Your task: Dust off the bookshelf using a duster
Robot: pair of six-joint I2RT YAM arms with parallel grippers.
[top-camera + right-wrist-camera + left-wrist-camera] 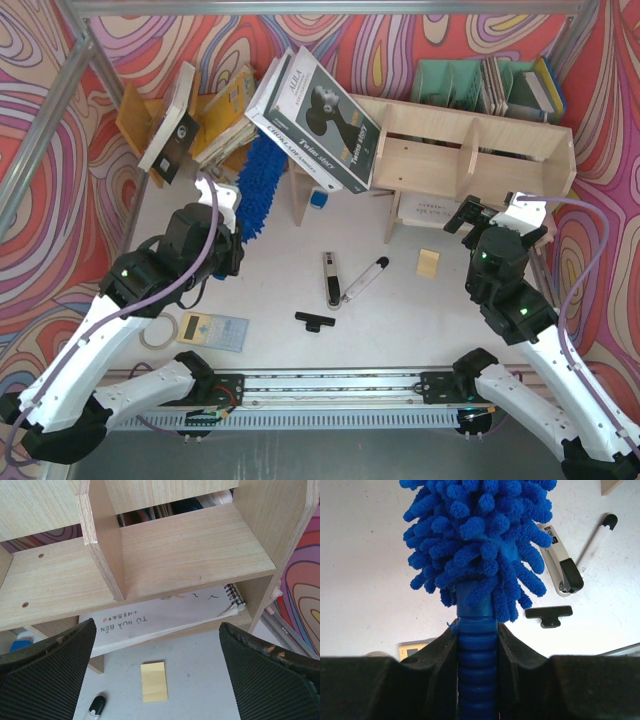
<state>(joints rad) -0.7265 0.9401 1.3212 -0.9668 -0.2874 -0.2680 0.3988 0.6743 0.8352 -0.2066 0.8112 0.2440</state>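
The bookshelf (470,150) is a low pale plywood unit at the back right of the table. The blue fluffy duster (260,185) points toward the back, just left of the shelf's left end and under a leaning book. My left gripper (226,208) is shut on the duster's ribbed blue handle (476,650), with the fluffy head (480,535) sticking out ahead of the jaws. My right gripper (493,208) stands open in front of the shelf's right part. Its view shows the bookshelf (190,545) close ahead and nothing between its fingers (55,665).
A large black-and-white book (315,120) leans on the shelf's left end. Books and an orange rack (140,120) fill the back left, green file holders (460,82) the back right. A stapler (330,278), marker (364,279), black T-piece (314,320), calculator (213,330) and yellow note (154,681) lie on the table.
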